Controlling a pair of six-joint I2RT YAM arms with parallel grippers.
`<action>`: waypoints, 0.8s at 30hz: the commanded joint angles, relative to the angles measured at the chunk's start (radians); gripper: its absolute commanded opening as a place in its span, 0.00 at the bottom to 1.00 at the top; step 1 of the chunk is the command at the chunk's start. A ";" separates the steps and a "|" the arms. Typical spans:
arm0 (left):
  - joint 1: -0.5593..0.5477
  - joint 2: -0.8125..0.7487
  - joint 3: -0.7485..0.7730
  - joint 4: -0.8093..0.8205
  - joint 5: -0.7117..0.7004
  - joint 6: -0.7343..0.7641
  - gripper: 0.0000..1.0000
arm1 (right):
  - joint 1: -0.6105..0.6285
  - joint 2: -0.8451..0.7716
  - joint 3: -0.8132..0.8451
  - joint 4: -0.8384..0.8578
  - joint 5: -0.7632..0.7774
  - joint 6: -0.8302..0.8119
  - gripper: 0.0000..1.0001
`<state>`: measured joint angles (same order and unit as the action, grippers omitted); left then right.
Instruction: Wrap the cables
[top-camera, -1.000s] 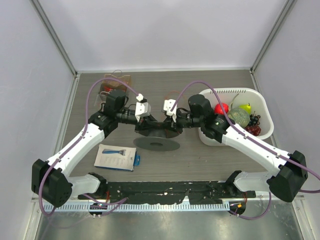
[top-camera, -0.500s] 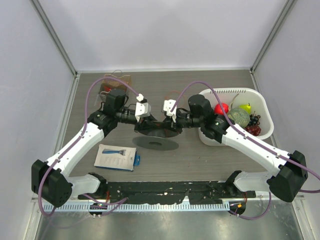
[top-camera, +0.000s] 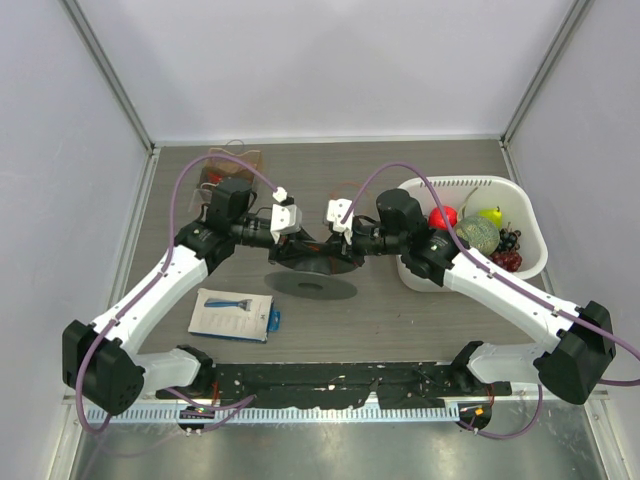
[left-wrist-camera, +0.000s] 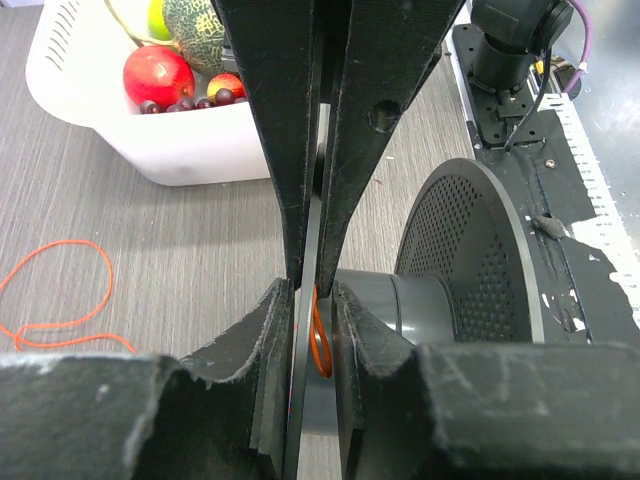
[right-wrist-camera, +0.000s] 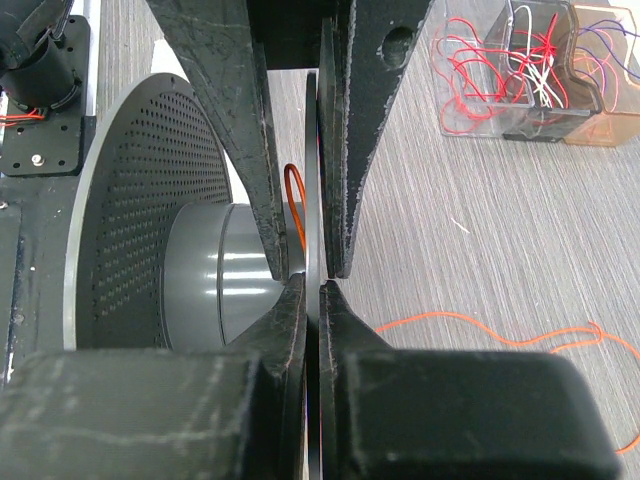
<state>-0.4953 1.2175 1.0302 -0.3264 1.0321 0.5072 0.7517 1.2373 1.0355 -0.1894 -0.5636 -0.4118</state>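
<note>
The grey wood-grain tabletop (top-camera: 400, 330) carries a white basket (top-camera: 460, 181) of fruit on the right, a clear box (top-camera: 228, 165) of wires at back left, a blue-and-white packet (top-camera: 235, 314) front left, and a thin orange-red cable (right-wrist-camera: 450, 314) lying loose. Whether the perforated spool (right-wrist-camera: 140, 180) touches it, I can't tell.

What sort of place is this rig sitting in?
Probably a lab test cell, not a workplace: plain white walls box in a small table, and the items look staged: a basket of fruit, a clear box of wires, a spool.
</note>
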 joint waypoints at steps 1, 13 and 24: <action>0.011 -0.030 0.027 0.009 0.006 0.002 0.24 | -0.002 -0.036 0.021 0.107 0.010 0.005 0.01; 0.018 -0.024 0.047 -0.022 0.002 0.034 0.31 | 0.000 -0.036 0.017 0.103 0.005 0.007 0.01; 0.018 -0.022 0.027 0.105 -0.010 -0.124 0.18 | -0.002 -0.030 0.017 0.113 -0.004 0.016 0.01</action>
<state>-0.4820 1.2163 1.0321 -0.3050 1.0260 0.4519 0.7517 1.2373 1.0355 -0.1867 -0.5617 -0.4118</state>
